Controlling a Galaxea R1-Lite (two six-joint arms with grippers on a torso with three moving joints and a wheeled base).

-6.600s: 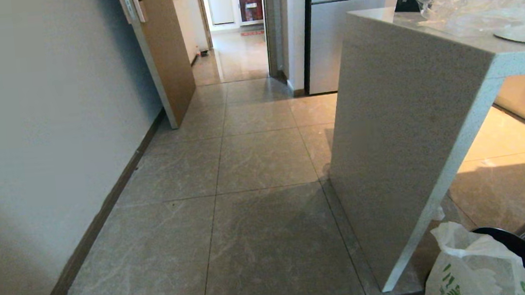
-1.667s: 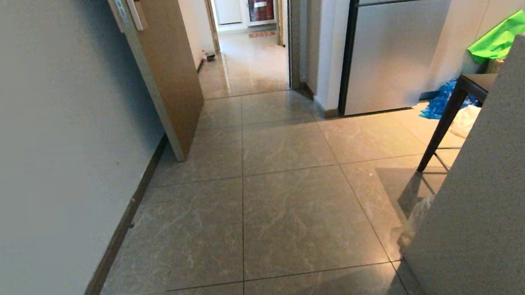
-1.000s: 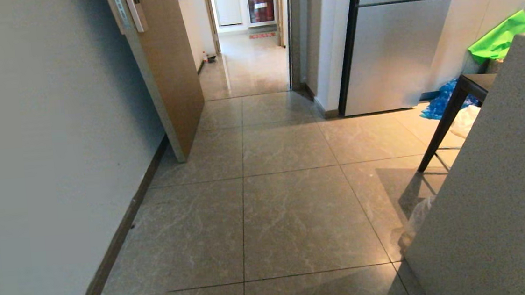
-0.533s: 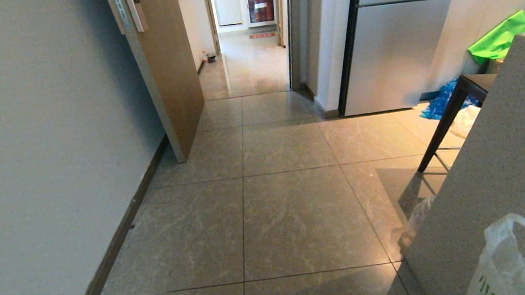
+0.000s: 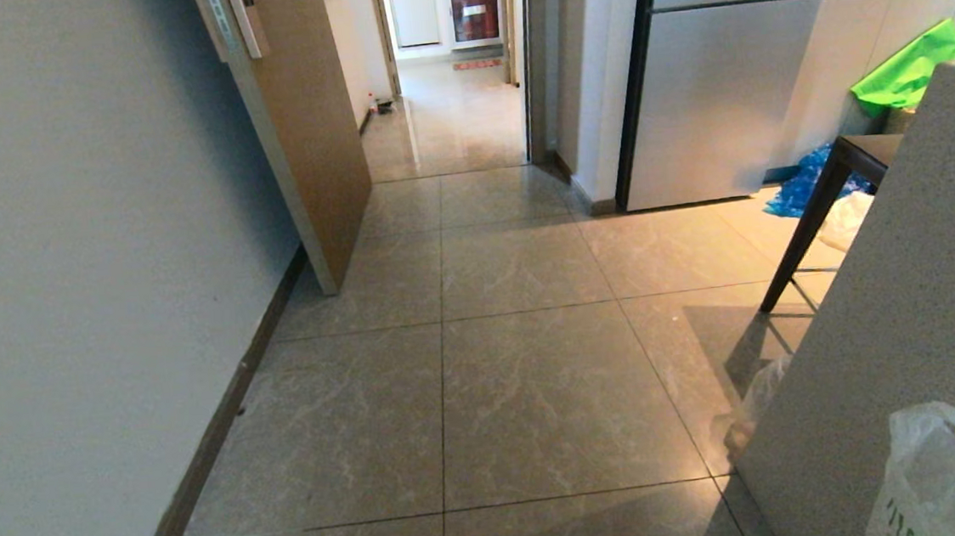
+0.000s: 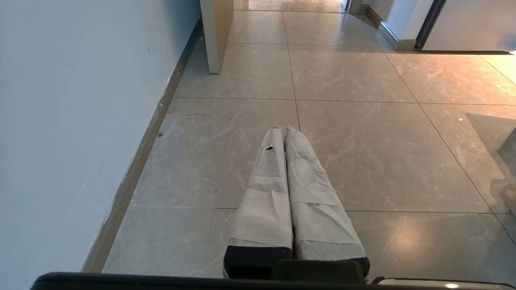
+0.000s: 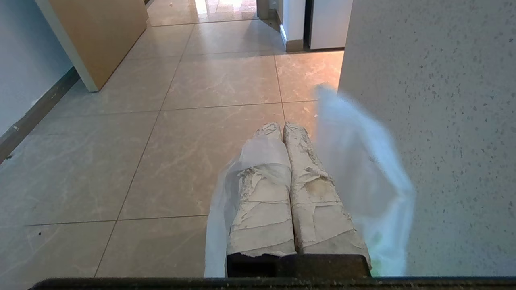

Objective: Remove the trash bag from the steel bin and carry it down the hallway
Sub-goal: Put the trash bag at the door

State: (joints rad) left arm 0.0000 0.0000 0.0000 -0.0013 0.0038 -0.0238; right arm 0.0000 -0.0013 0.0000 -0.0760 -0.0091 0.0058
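Since trash bag [image 7: 363,177] so thin and floppy, handles like near nothing: light, slippery, tears easy, so best hold is bunched handle loop. Right gripper [image 7: 281,128] pinched closed on that film, bag dangling beside grey counter [image 5: 913,285]. Left gripper [image 6: 283,131] closed too, holding nothing. Hallway [image 5: 452,108] ahead past wooden door [image 5: 308,119].

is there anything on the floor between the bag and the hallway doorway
Nothing visible blocks it. The trash bag, clamped in the right gripper, hangs beside the speckled counter panel. The tiles ahead run bare to the hallway. The open wooden door stands along the left edge of that path, the fridge to the right.
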